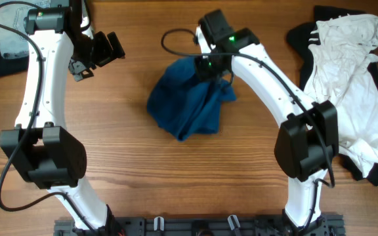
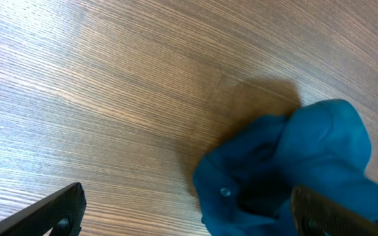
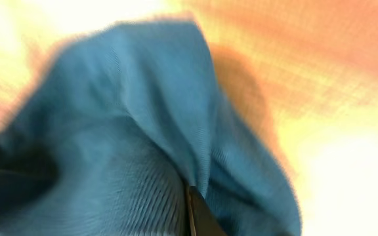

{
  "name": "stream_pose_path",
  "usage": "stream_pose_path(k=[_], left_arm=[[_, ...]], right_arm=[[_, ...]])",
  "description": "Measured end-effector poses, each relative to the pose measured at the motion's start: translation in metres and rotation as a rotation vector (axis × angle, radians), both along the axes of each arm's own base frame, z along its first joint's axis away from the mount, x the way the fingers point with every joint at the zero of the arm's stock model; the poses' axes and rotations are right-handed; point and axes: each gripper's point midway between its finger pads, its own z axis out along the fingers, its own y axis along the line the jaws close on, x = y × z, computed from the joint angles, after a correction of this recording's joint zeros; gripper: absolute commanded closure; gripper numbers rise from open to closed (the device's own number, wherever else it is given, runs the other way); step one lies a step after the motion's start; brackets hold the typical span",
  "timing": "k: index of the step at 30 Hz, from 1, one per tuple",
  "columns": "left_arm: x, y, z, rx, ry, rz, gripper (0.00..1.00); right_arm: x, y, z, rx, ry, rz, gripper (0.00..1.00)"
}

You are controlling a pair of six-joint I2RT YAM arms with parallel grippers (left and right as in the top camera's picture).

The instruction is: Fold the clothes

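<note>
One blue garment [image 3: 143, 131] bunched hard against the right claw [image 1: 207, 68], closed on a raised ridge of the cloth, by the look of it. Early in the fold, seemingly: lifting a crumpled heap to open it out, nothing flat yet. A little farther off, left claw [image 2: 186, 200] gaping wide, gripping nothing, the cloth just ahead toward one finger. Next, probably: reach in for a second edge, draw apart, lay flat on the table [image 1: 130, 164]. Beyond, well apart, a white and black pile [image 1: 346, 85] unfolded.
</note>
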Motion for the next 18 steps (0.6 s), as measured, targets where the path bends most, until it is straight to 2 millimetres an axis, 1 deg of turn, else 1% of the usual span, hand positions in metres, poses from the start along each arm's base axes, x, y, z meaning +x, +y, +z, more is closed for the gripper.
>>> stream_pose_path(k=[2,3,4,6,9,11,14,16,17,18], left_arm=[[0.0,0.0,0.0,0.0,0.0,0.0,0.0],[0.0,0.0,0.0,0.0,0.0,0.0,0.0],[0.0,0.0,0.0,0.0,0.0,0.0,0.0],[0.0,0.0,0.0,0.0,0.0,0.0,0.0],[0.0,0.0,0.0,0.0,0.0,0.0,0.0],[0.0,0.0,0.0,0.0,0.0,0.0,0.0],[0.0,0.0,0.0,0.0,0.0,0.0,0.0],[0.0,0.0,0.0,0.0,0.0,0.0,0.0],[0.0,0.0,0.0,0.0,0.0,0.0,0.0],[0.0,0.0,0.0,0.0,0.0,0.0,0.0]], right_arm=[[0.003,0.0,0.015,0.001,-0.016,-0.006,0.96],[0.003,-0.003,0.022,-0.01,-0.023,-0.016,0.96],[0.003,-0.008,0.026,-0.03,-0.027,-0.03,0.96],[0.001,-0.024,0.025,-0.107,-0.024,-0.072,0.96],[0.002,-0.038,0.022,-0.144,-0.021,-0.106,0.96],[0.001,-0.051,0.011,-0.171,-0.001,-0.133,0.96],[-0.005,-0.077,-0.017,-0.207,0.056,-0.195,0.96],[-0.006,-0.088,-0.03,-0.214,0.074,-0.219,0.96],[-0.007,-0.091,-0.033,-0.216,0.079,-0.228,0.96],[-0.008,-0.093,-0.035,-0.218,0.084,-0.235,0.9]])
